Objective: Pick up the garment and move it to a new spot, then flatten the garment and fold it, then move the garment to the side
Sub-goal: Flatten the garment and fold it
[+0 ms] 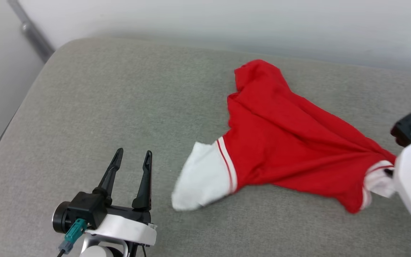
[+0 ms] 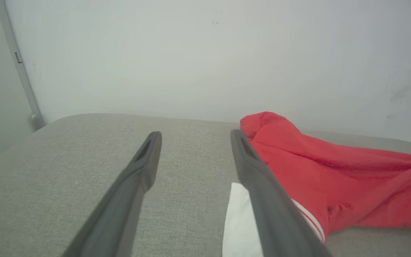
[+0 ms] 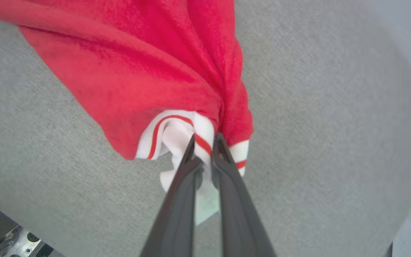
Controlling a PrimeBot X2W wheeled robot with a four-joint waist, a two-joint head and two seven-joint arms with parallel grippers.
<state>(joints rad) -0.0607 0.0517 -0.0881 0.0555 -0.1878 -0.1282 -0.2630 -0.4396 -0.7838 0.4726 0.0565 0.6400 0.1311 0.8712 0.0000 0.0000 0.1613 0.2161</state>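
Right wrist view: my right hand pinching garment at striped trim.
Left hand: spread, empty.
Handling: soft, limp; I'd grip hems.

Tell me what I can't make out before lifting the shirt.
- Head view: the fingertips of the right end effector, hidden behind its white wrist housing at the right edge.
- Right wrist view: how many layers of the garment it pinches; bunched striped trim covers that.
- Left wrist view: the white sleeve, partly behind a finger of the left end effector and cut by the bottom edge.
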